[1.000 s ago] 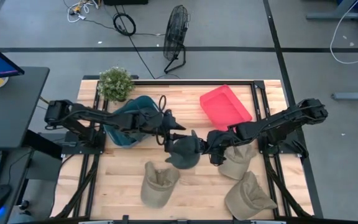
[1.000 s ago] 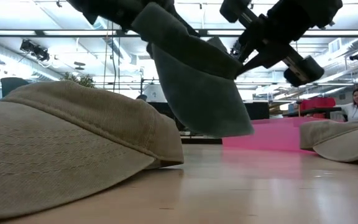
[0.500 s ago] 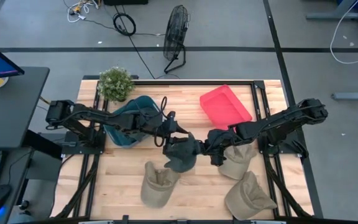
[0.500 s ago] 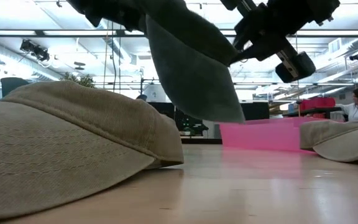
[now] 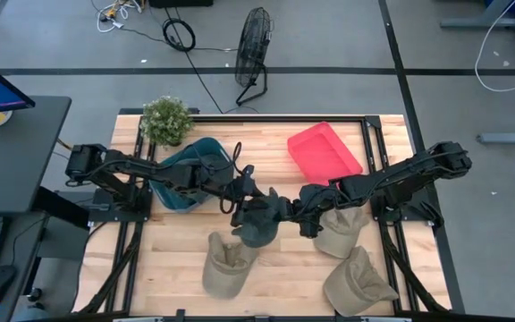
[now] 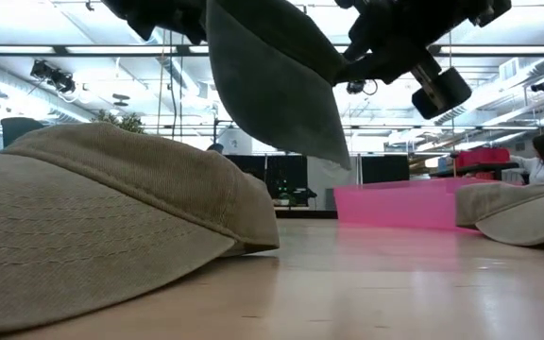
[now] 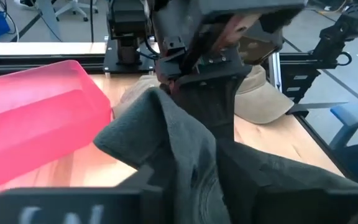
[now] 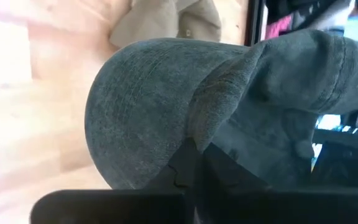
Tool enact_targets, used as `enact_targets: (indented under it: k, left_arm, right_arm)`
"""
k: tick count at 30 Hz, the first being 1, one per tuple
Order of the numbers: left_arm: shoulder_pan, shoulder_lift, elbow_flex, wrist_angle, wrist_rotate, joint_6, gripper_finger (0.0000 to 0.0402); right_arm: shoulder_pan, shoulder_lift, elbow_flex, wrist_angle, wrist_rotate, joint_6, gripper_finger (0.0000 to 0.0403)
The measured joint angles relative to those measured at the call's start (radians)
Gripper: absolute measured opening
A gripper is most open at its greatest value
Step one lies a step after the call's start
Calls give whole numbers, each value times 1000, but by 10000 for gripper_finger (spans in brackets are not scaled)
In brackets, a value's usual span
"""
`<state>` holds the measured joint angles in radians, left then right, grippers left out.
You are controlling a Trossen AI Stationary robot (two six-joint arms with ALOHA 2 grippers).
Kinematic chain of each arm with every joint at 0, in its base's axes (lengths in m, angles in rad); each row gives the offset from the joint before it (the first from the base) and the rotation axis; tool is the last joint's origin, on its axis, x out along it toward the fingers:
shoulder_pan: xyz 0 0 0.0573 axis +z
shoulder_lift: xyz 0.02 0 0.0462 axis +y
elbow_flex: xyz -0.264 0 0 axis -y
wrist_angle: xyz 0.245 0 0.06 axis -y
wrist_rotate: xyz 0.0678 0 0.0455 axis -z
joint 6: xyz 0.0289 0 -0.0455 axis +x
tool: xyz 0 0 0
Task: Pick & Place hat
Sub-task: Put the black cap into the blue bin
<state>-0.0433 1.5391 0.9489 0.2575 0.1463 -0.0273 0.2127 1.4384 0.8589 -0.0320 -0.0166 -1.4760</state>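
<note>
A dark grey-green hat (image 5: 259, 222) hangs in the air over the middle of the table between both grippers; in the low view the hat (image 6: 274, 90) is clear of the wood, brim sloping down. My left gripper (image 5: 242, 191) reaches in from the left and is closing on the hat's far-left side. My right gripper (image 5: 296, 213) reaches in from the right and is shut on its right side. Three tan hats lie on the table: one (image 5: 227, 265) near the front, two (image 5: 338, 234) (image 5: 356, 283) on the right. My left gripper has the hat's crown cloth (image 7: 211, 163) between its two fingers, not yet pinched, coming level from the table's left. The cloth bunches in folds there, and the hat is lifted clear of the table. My right gripper pinches a raised fold of the hat (image 8: 199, 127) where brim and crown meet, between its two fingers (image 8: 189, 163), coming from the table's right. The left wrist view shows the same hold on the hat's edge (image 7: 168, 91). The hat hangs clear below it.
A teal bin (image 5: 186, 175) sits behind the left arm, with a potted plant (image 5: 166, 120) at the far-left corner. A pink tray (image 5: 323, 153) lies at the far right. Bare wood shows between the front tan hats and along the left.
The right gripper has carried the hat a little toward the table's left, closing in on the left one. The hat has bunched narrower between them, and its brim has tipped steeper downward. It has stayed clear of the table.
</note>
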Motion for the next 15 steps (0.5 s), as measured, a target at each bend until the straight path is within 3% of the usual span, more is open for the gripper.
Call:
enact_targets:
  k: [5,10,15]
  left_arm:
    - [1,0,0,-19,-1,-6,13]
    - [1,0,0,-21,-8,-5,9]
    - [-1,-19,-1,-45,-112,-2,6]
  right_arm:
    - [0,0,0,9,-1,231,38]
    - [8,0,0,9,0,415,80]
    - [50,0,0,9,4,450,123]
